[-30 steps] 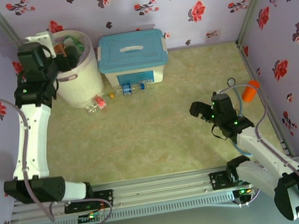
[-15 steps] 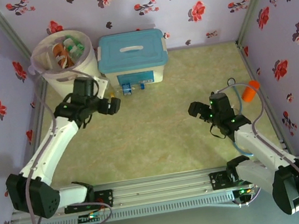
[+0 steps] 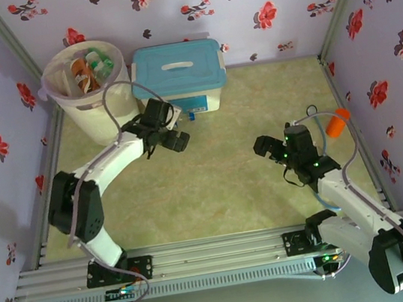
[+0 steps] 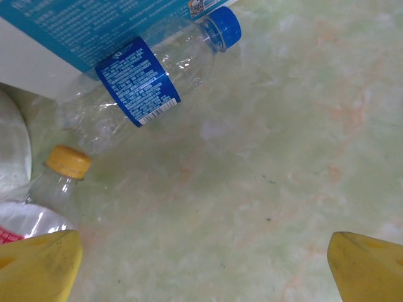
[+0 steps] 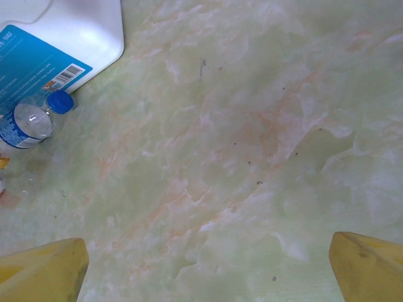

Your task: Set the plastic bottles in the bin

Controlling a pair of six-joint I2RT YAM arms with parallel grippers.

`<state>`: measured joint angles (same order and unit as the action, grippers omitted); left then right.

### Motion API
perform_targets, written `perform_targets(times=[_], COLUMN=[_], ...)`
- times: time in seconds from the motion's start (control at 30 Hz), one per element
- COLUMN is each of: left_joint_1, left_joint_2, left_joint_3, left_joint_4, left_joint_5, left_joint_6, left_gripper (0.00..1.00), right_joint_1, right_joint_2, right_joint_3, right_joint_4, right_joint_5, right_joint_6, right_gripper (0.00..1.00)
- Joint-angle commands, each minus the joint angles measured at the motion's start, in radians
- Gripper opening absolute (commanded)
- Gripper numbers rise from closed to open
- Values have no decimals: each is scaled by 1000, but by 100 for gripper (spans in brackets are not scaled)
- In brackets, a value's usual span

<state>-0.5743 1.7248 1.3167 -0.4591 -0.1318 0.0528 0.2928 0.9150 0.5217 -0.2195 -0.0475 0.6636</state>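
Note:
The bin (image 3: 82, 102), a round white bucket at the back left, holds several plastic bottles (image 3: 90, 67). On the floor against the white box lies a clear bottle with a blue label and blue cap (image 4: 141, 88), also in the right wrist view (image 5: 28, 123). Beside it lies a clear bottle with a yellow cap (image 4: 63, 165) and a red label. My left gripper (image 3: 181, 140) hovers open just in front of these two, nothing between its yellow fingertips (image 4: 38, 267). My right gripper (image 3: 266, 149) stands open over bare floor at the right, holding nothing.
A white box with a blue lid (image 3: 179, 74) stands right of the bin. An orange cup (image 3: 338, 123) lies by the right wall behind my right arm. Flowered walls close in the back and sides.
My left arm swung from above the bin down to the floor in front of the box, its jaws widening. The right arm stayed put.

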Motion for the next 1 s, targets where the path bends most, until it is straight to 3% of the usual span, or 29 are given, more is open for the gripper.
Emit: perform_targets(times=[0.0,0.4,0.77,0.97], left_joint_1=[-1,73,105,92], left_joint_2=[78,257,378,365], left_joint_3=[89,186,278,257], left_joint_4=[46,139,84,43], left_joint_5=[-73,-160,-112,-97], left_joint_6=[25,-6,-4,-7], left_gripper=[100,100,100,100], right_joint_1=[5,4,4,4], right_joint_2=[-28,-41,-63,-56], right_joint_3=[4,0,9,6], right_joint_4=[-45,-57,-82,-70], right_joint_5=[31,41,49,46], right_joint_6=[-15,-19,-21,-13], right_gripper=[99,99,99,99])
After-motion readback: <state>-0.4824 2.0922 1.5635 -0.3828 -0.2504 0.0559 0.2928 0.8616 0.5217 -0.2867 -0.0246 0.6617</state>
